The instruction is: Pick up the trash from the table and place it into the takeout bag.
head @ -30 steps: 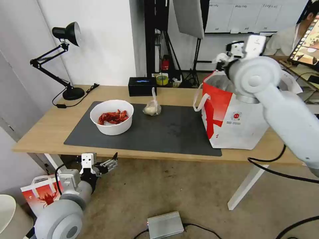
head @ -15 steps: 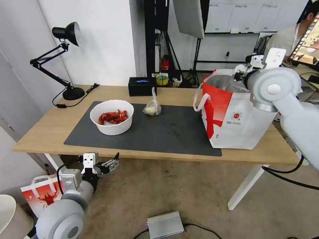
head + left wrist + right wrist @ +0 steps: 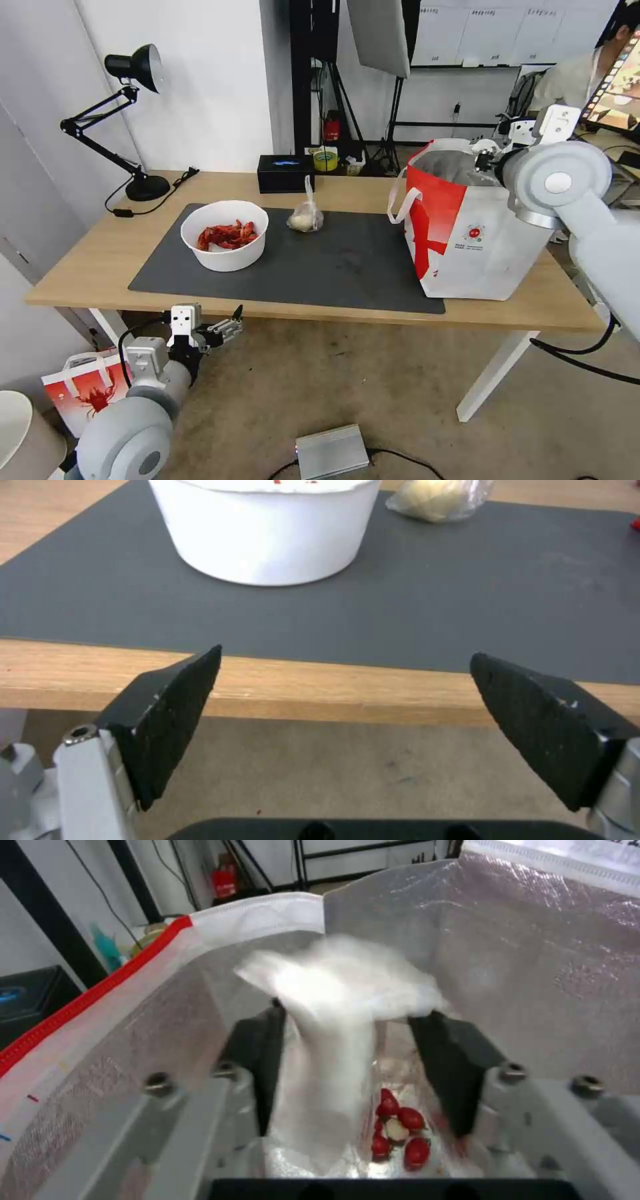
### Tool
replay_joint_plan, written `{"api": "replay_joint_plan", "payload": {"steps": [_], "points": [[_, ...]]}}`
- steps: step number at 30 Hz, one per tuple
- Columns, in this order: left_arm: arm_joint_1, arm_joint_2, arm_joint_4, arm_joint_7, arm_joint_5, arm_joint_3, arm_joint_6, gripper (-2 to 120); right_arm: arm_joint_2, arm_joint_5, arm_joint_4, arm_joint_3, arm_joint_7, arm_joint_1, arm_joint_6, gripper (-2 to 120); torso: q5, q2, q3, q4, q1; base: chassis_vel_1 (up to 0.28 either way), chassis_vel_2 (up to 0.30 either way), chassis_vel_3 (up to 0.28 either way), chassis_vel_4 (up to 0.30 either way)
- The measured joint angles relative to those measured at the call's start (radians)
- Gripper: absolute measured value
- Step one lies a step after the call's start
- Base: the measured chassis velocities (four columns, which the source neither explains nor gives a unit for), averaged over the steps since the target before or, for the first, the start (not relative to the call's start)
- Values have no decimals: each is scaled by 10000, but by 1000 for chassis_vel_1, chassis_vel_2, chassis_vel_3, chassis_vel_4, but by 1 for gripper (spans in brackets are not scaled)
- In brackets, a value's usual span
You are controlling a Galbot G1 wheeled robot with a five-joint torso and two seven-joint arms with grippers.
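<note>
The white bowl of red crayfish shells sits on the dark mat of the table. The small knotted clear bag lies beside it. My right gripper hangs in the mouth of the takeout bag. Its fingers are apart, with the white tissue blurred between them. Red tomatoes in the clear box lie at the bag's bottom. My left gripper is open and empty, in front of the table's front edge, facing the bowl.
A black box and a desk lamp stand along the table's back edge. On the floor are a lobster-print bag at the left and a silver box with cables.
My right arm has swung right and come down over the takeout bag's mouth. My left gripper has crept slightly right in front of the table edge.
</note>
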State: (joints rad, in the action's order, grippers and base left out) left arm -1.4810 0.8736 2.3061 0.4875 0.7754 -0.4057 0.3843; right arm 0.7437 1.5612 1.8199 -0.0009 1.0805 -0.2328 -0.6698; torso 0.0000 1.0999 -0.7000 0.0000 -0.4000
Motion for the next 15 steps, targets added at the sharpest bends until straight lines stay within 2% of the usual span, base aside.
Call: {"api": "replay_joint_plan", "payload": {"steps": [2, 5, 6, 7, 11, 12, 15], "points": [[38, -3, -19, 1, 4, 37, 0, 100, -18, 0, 0, 0, 2, -21, -5, 59, 0, 0, 0, 0, 0, 0, 0, 0, 0], [59, -6, -26, 1, 5, 55, 0, 100, -37, -1, 1, -1, 3, -26, -7, 64, 0, 0, 0, 0, 0, 0, 0, 0, 0], [87, -7, -38, 1, 8, 76, 0, 100, -55, -2, 1, -1, 4, -28, -9, 72, 0, 0, 0, 0, 0, 0, 0, 0, 0], [87, -7, -38, 1, 8, 76, 0, 100, -55, -2, 1, -1, 4, -28, -9, 72, 0, 0, 0, 0, 0, 0, 0, 0, 0], [125, -12, -46, 1, 15, 119, 1, 100, -58, -5, 32, 27, -8, -70, -10, 90, 0, 0, 0, 0, 0, 0, 0, 0, 0], [125, -12, -46, 1, 15, 119, 1, 100, -58, -5, 32, 27, -8, -70, -10, 90, 0, 0, 0, 0, 0, 0, 0, 0, 0], [125, -46, -37, 2, 20, 122, 3, 100, -32, -203, 145, 198, -488, -232, 248, 99, 0, 0, 0, -1, 0, 0, 0, 0, 0]]}}
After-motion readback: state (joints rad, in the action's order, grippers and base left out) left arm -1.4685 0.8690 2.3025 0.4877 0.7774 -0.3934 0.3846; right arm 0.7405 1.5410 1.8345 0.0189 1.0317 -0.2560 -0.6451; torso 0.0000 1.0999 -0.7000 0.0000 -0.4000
